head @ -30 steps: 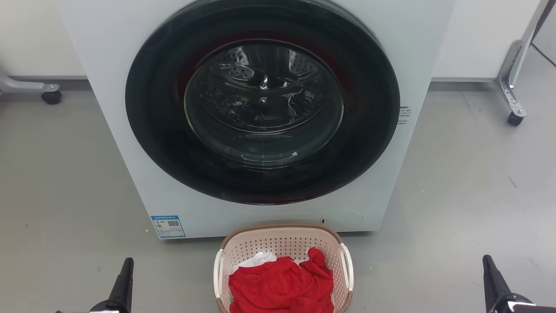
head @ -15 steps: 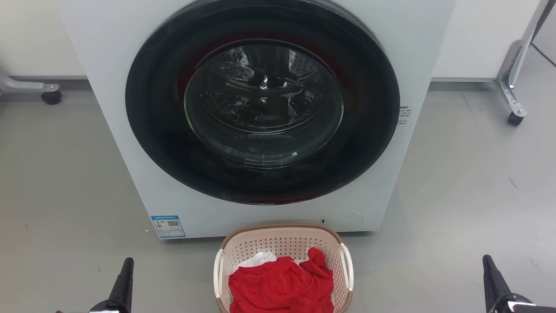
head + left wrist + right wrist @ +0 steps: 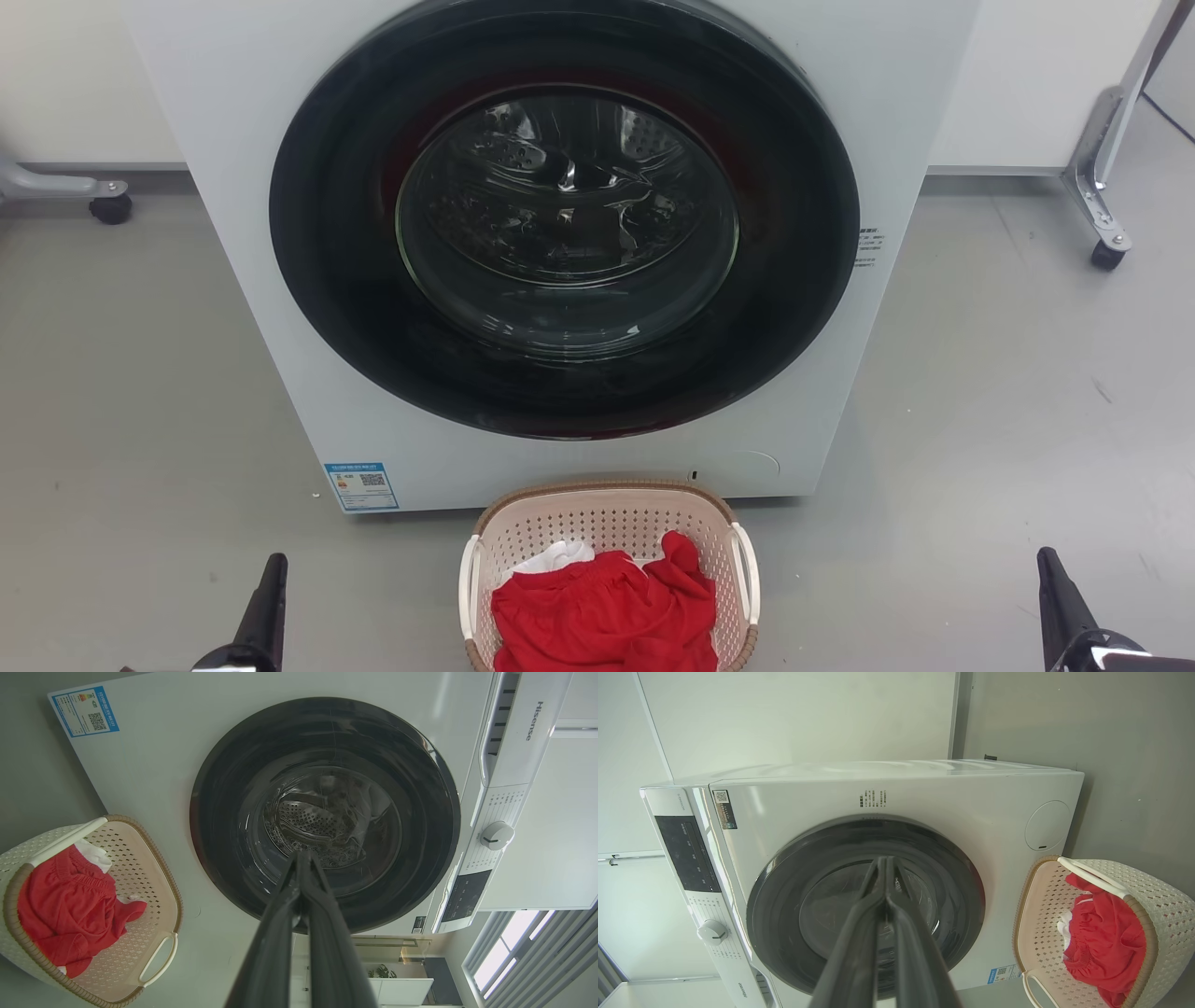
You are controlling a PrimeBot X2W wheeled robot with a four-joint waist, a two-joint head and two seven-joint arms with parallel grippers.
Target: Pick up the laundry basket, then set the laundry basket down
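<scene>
**Basket waits at the washer:** A cream-pink basket [image 3: 607, 525] sits on the grey floor [image 3: 1008, 420] just in front of a white front-loading washer [image 3: 233, 280], centred below its round dark door [image 3: 565, 219], which is closed. A red garment [image 3: 597, 616] lies heaped in the basket over a bit of white cloth [image 3: 555, 557]. The white loop handles [image 3: 750, 574] on both sides are free.

In the head view the left end effector [image 3: 275, 565] rises from the lower left and the right end effector [image 3: 1047, 563] from the lower right. Each is well apart from the basket and touches nothing. The wrist views show each one's two dark fingers [image 3: 275, 933] pressed together at the tips, with nothing between them, pointing toward the washer door.

A blue label [image 3: 361, 485] is stuck near the washer's lower left corner in the head view. Metal legs on casters [image 3: 1107, 252] stand on the floor at either side of the washer.
</scene>
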